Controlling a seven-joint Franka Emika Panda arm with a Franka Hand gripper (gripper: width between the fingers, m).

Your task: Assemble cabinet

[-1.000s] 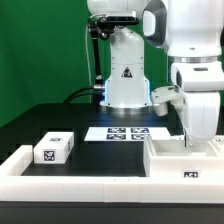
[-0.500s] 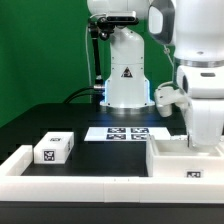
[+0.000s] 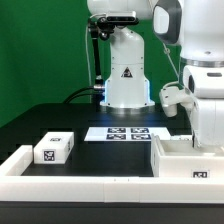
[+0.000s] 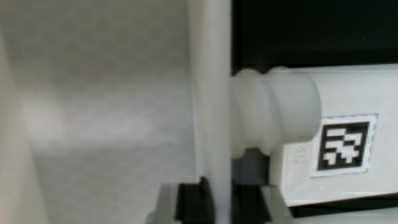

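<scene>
The gripper [image 4: 215, 203], jaws narrow, pinches one thin wall of the cabinet [image 3: 172, 160]; with so slim a hold, the case may pivot or slip if dragged.

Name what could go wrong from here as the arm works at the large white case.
1. The gripper pinches only a thin wall of the cabinet; so narrow a hold may slip or let the case tilt.
2. A rounded white tagged part lies close beside the gripper in the wrist view and could be knocked.
3. The cabinet sits near the border rail and may catch on it if dragged.
</scene>
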